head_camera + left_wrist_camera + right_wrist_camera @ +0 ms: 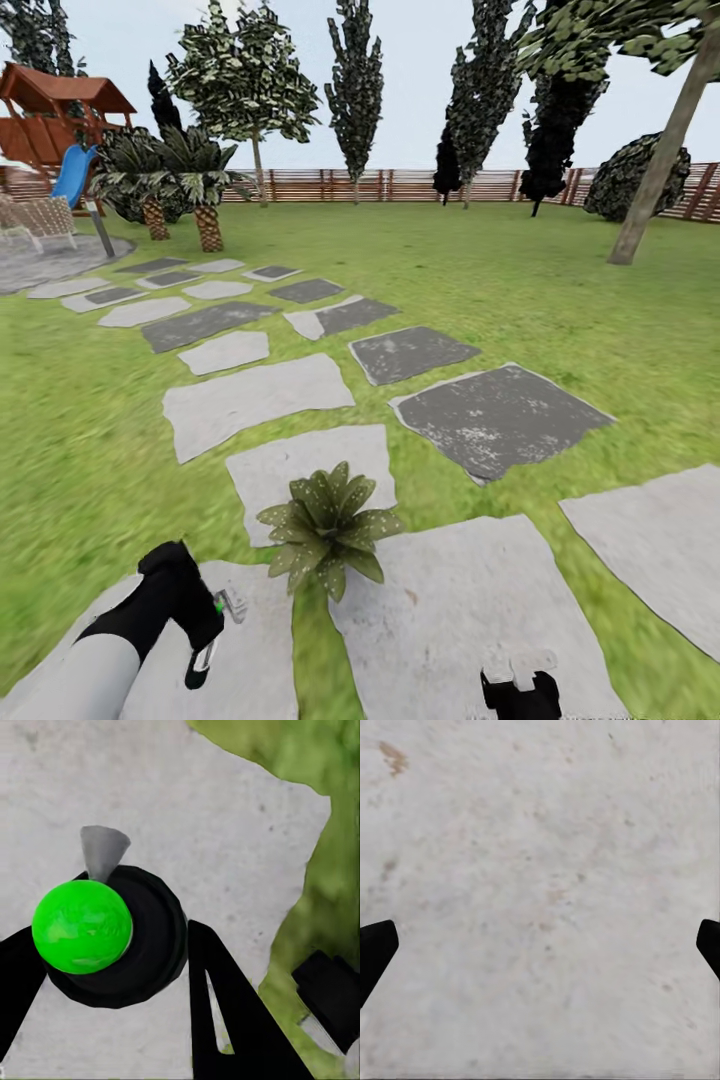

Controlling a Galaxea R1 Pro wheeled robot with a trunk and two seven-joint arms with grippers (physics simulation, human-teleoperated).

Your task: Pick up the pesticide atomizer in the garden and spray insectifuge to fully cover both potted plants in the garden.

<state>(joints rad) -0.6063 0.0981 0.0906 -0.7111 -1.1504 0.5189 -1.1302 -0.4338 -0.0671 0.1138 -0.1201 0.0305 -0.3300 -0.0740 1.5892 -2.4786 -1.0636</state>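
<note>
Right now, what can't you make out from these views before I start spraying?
- Potted plant, head view: its pot is hidden under its own leaves.
- Atomizer, left wrist view: seen from above, so its green cap and black collar hide the body; the left tool brackets it, contact unclear.
- Right tool, head view: cut off by the bottom edge.
- Fence, head view: slats too small to count.
</note>
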